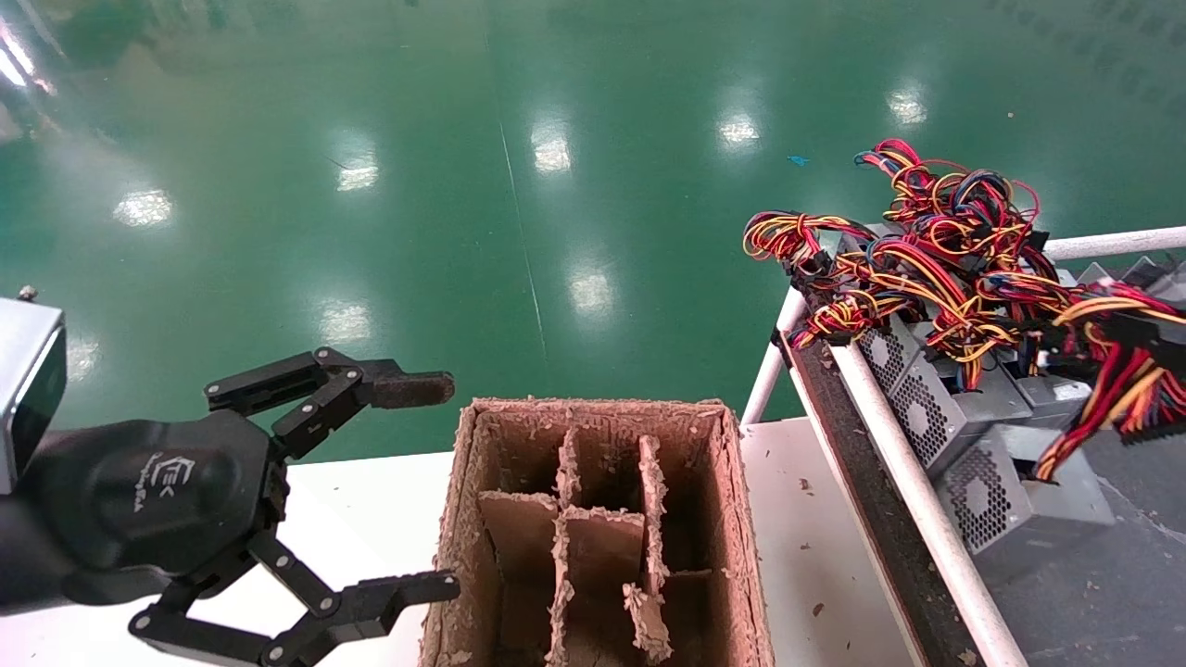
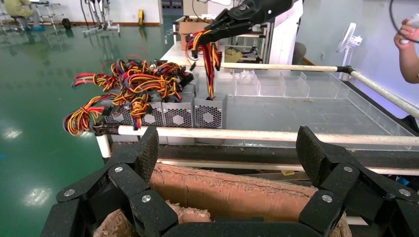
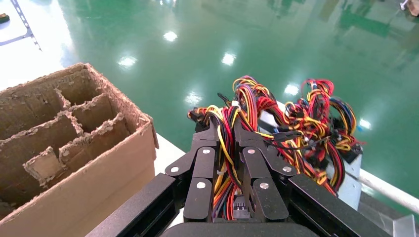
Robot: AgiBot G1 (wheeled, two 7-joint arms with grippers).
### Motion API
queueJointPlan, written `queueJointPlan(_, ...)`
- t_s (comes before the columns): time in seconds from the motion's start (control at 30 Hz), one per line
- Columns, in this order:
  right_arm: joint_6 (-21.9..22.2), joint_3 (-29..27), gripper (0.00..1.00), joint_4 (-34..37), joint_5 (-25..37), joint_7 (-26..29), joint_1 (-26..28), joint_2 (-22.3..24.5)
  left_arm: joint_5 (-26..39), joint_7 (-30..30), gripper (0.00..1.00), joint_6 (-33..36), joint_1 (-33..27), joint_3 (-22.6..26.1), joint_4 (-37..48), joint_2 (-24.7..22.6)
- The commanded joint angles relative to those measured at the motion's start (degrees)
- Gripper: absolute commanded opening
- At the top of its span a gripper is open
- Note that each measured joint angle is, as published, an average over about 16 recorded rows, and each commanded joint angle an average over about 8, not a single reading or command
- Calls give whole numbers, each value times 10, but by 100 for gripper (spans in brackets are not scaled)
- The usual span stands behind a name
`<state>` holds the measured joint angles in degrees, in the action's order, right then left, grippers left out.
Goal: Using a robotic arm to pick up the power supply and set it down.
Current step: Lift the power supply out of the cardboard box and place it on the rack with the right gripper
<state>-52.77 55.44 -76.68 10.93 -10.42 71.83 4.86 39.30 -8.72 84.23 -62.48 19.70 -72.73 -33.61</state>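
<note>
L gripper: black linkage-finger type w/ white logo, hovering over white table just beside the L wall of the cardboard box; jaws spread wide, nothing between them. Cardboard box: brown, ragged edges, open top, inside split by cardboard dividers into several cells; sits on the table betw. the L gripper and the rack. Green glossy floor behind all. Rack w/ white tube rails, R of the box, grey bed. On it, a row of grey mesh-vented boxes side by side, topped by a big tangle of red/yellow/orange/black wires spilling over the far rail. R gripper: black, raised above the rack at its R side; jaws drawn in close on a bundle of red, yellow & black wires running betw. the fingers. In the L wrist view that bundle hangs down to the end box of the row, the power supply, at the near rail beside its neighbours; cannot tell if it is clear of the bed. Person's hand shows at the far R edge in the L wrist view.
</note>
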Motion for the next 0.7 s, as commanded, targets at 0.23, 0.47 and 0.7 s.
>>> queueJointPlan(0.23, -3, -50, 42, 5, 97, 82, 21, -41, 0, 0, 100, 0, 0, 0, 0, 0)
queueJointPlan(0.47, -14, -68, 100, 14, 154, 138, 39, -62, 0, 0, 100, 0, 0, 0, 0, 0)
queueJointPlan(0.7, -29, -77, 100, 21, 184, 168, 54, -74, 0, 0, 100, 0, 0, 0, 0, 0)
